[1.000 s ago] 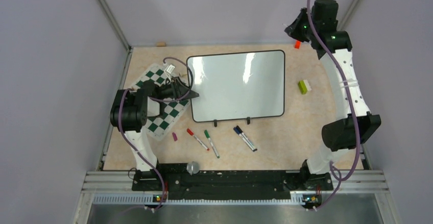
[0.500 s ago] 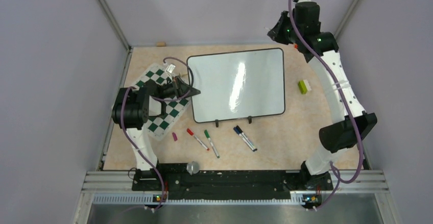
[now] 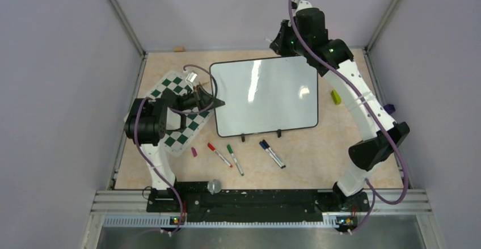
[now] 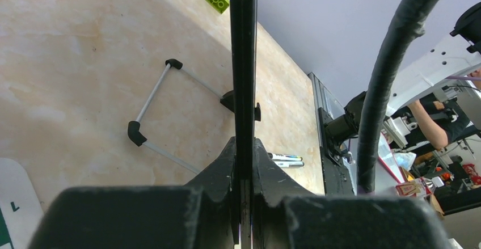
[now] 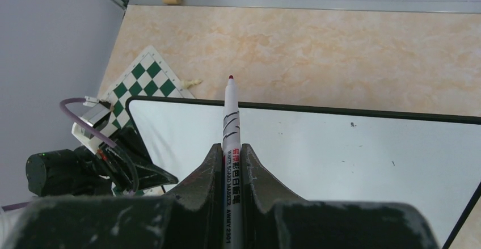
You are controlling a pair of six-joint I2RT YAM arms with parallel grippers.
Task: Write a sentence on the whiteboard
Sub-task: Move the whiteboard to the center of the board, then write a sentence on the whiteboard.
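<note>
The worktop point(image 3: 317, 147) carries one whiteboard point(image 3: 266, 96) at centre, one chess mat point(image 3: 176, 138) at its left, one green brick point(image 3: 336, 96) to its right, and near its front edge one purple cap point(image 3: 194, 152) and four loose pens: red marker point(image 3: 218, 153), green marker point(image 3: 235, 159), blue marker point(image 3: 272, 153), black marker. The left arm sits folded low, its left gripper point(image 4: 244, 147) pinching the whiteboard's left edge. The right arm arches to the far edge, its right gripper point(image 5: 231, 152) clamped on a fifth marker point(image 5: 231, 113), tip outward.

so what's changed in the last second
The right gripper, shut on the marker, swung left from the far right corner to above the far edge of the whiteboard, which shifted slightly right. The left gripper closed on its left edge; loose pens unmoved.
</note>
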